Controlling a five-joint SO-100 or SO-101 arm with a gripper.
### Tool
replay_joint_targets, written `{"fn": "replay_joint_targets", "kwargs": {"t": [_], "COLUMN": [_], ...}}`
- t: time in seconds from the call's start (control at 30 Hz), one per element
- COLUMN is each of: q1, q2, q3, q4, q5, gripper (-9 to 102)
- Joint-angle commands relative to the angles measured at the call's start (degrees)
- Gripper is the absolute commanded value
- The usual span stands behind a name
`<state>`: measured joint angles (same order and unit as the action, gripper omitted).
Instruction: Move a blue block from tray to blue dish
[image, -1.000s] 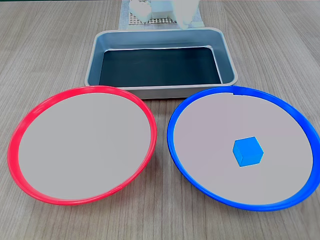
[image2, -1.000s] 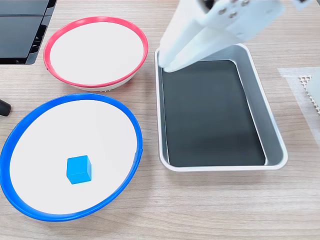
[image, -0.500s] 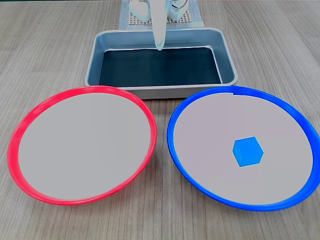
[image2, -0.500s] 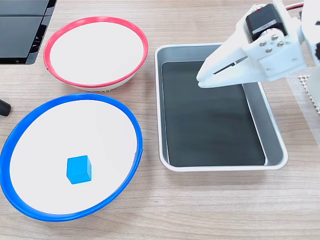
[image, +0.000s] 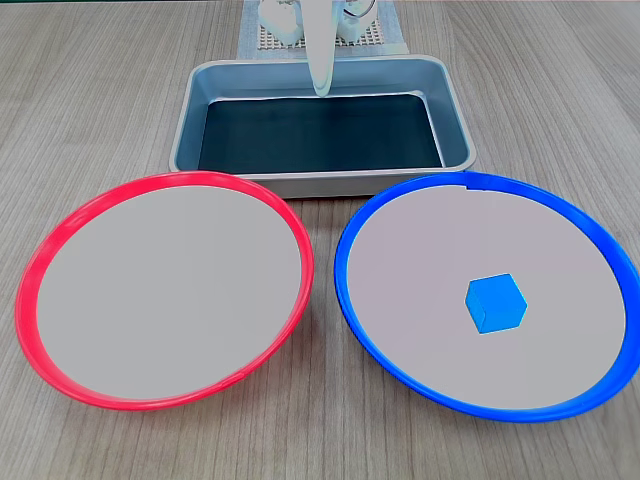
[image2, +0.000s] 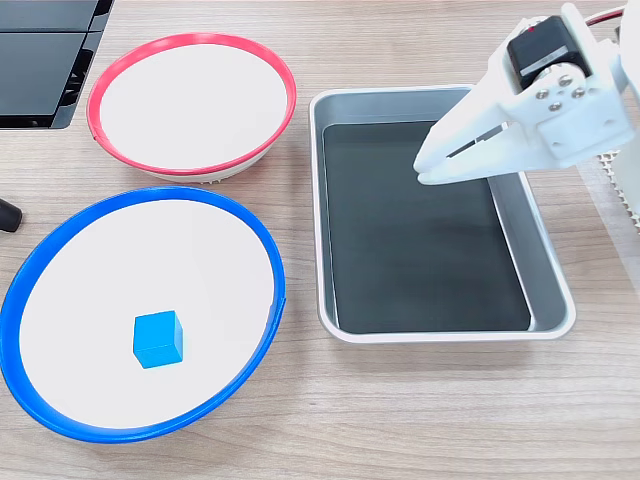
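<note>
Resting matte blue cube (image: 495, 303), round dish (image: 400, 370)

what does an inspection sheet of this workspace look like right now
surface: wood-grain table, dry and flat
block: blue block lies in the blue dish, right of centre in a fixed view, apart from the rim
tray: grey tray with a dark bottom, nothing in it
red dish: red dish beside the blue one, nothing in it
clutter: black device at the table edge; a small dark object at the frame edge
tool: white tool above the tray, fingers close together, holding nothing
cables: thin wires near the arm base
surroundings: white mesh mat under the arm base
</note>
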<state>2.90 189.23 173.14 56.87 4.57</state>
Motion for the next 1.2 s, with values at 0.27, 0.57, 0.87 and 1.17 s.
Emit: {"fn": "replay_joint_targets", "kwargs": {"t": [0.27, 0.57, 0.87, 1.17], "q1": [-0.5, -0.5, -0.5, -0.5], "q2": [1.5, 1.5, 1.5, 1.5], "q3": [0.1, 0.1, 0.1, 0.1], "q4": [0.3, 0.3, 0.3, 0.3], "q5": [-0.4, -0.4, -0.4, -0.4], "gripper": [2, 0, 0, 0]}}
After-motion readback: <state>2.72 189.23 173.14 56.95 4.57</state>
